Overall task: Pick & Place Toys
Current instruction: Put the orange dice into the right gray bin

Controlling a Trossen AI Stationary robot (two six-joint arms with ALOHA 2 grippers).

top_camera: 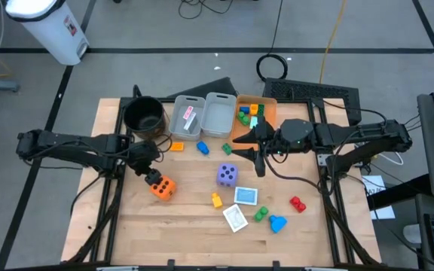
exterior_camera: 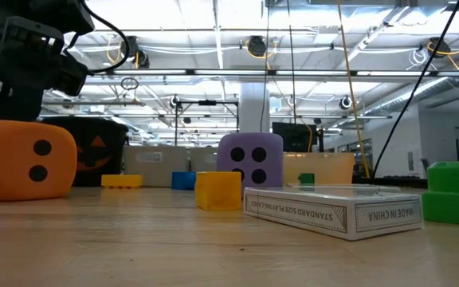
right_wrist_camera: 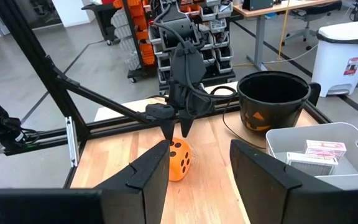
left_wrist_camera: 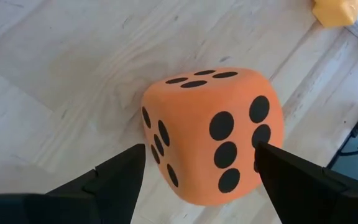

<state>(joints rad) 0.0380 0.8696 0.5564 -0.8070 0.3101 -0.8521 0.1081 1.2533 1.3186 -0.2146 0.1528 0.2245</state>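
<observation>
The left claw [left_wrist_camera: 197,168] hangs spread wide over the orange die [left_wrist_camera: 213,134], one finger on each side without clamping it, near the desk's [top_camera: 194,233] left edge, while the right claw [top_camera: 253,150], half open and empty, waits near the bins.

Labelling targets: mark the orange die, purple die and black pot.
orange die [left_wrist_camera: 213,134], left wrist view, front spotted face.
purple die [top_camera: 227,175], high view, top face.
black pot [top_camera: 143,116], high view, rim.

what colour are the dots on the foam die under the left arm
Black dots on the orange foam die; the left wrist view shows them best.
</observation>
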